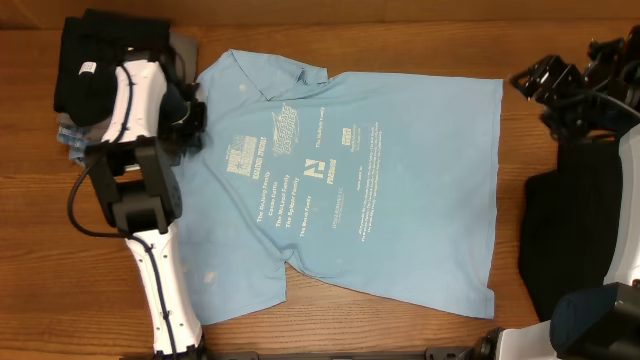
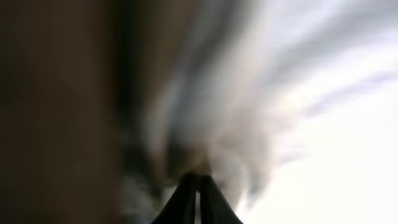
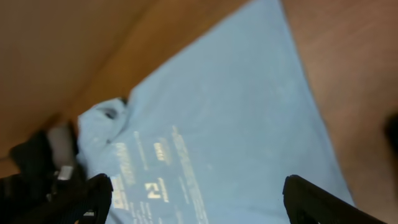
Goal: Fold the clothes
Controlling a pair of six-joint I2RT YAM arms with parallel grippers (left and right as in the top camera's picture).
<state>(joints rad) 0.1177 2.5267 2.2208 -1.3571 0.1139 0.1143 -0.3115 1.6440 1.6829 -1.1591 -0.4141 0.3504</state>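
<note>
Your sky-blue T-shirt (image 1: 380, 170) lay spread flat on the table (image 1: 400, 40), print side up, with nothing folded yet. Your left gripper (image 2: 198, 180) sat low at the shirt's left edge, fingers pressed together. The left wrist view was a smear of pale cloth, so I could not tell whether any fabric was caught between them.

That was the first risk. If you lifted from there with nothing pinched, you would get no fold at all. If you lifted with only the top layer pinched, the shirt would peel apart and crease.

Closed tips pushing sideways would also have bunched the cloth rather than turned it over.

Your right gripper (image 3: 198, 183) hung high with its fingers spread wide, holding nothing, and the overhead view put it right beside the shirt's far straight edge. A pull by the left arm alone, with nothing anchoring that side, would likely have dragged the whole shirt across the table and skewed it.

You also had to watch the black stack (image 1: 95, 55) just beside the left arm, since a swing of that arm could have knocked it. The other black garment (image 1: 560, 240) lay near the shirt's right edge, so a careless right-hand reach might have grabbed it instead.
</note>
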